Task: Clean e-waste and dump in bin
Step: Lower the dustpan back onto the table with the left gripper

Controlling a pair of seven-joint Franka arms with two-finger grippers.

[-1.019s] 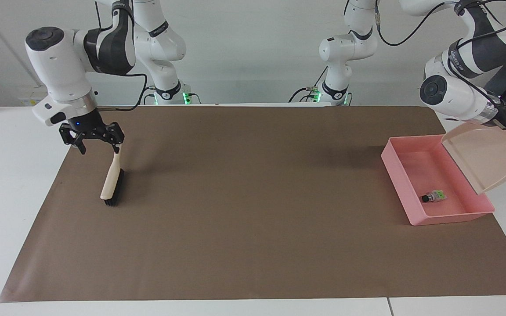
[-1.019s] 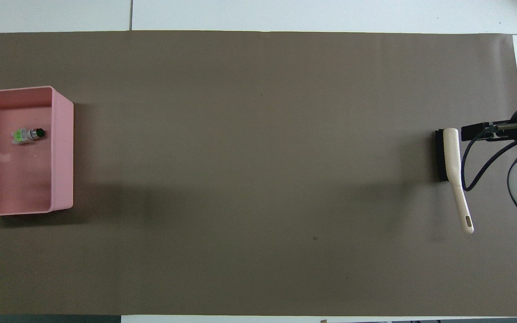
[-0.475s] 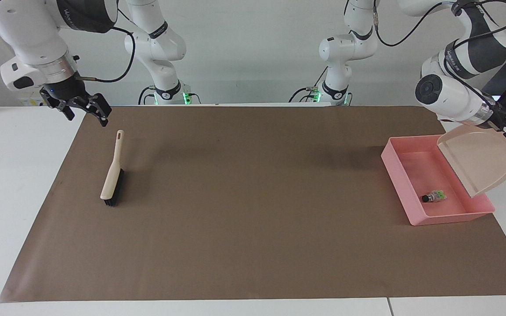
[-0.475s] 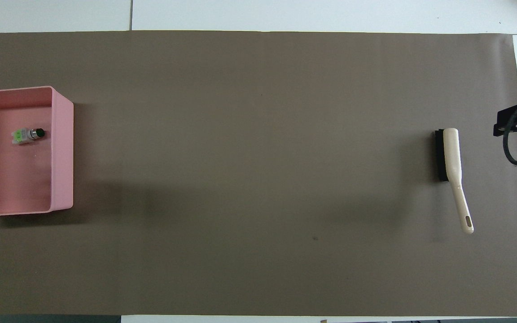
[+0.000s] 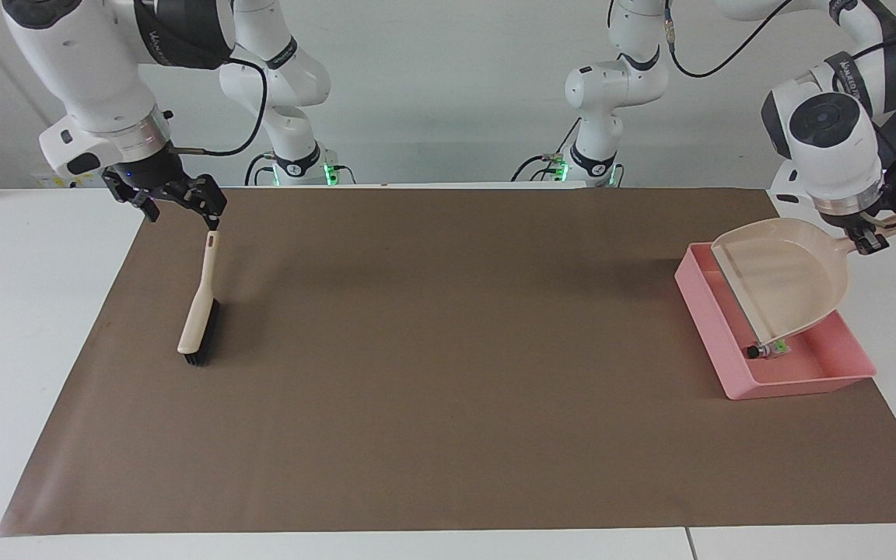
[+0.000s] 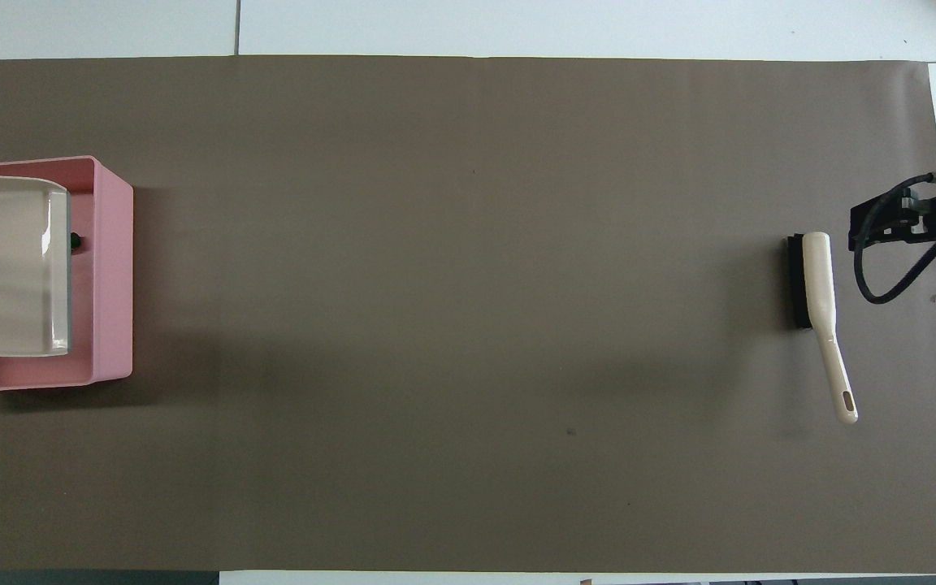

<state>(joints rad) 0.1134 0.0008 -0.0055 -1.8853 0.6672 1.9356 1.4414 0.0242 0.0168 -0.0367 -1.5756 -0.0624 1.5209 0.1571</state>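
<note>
1. The bench (image 5: 28, 311) carried one brown mat (image 5: 448, 350), which lay as it had a second before.
2. One pink bin (image 5: 708, 327), a shallow tray with sloping walls, sat at the left arm's end of the mat, at 9 o'clock in the overhead view.
3. One beige dustpan (image 5: 786, 280), a second earlier tipped steeply over the bin, had levelled out and now covered most of it.
4. One brush (image 5: 199, 311) lay at the right arm's end, at 3 o'clock overhead, unmoved.
5. The left gripper (image 5: 868, 241) gripped the dustpan's handle in its fingers.
6. The right gripper (image 5: 176, 204), fingers spread wide and holding nothing, had risen off the brush and hung high near its head.
7. One piece of e-waste (image 5: 767, 351), white with green patches and a dark cylinder end, lay in the bin, part-hidden by the dustpan's lip.
</note>
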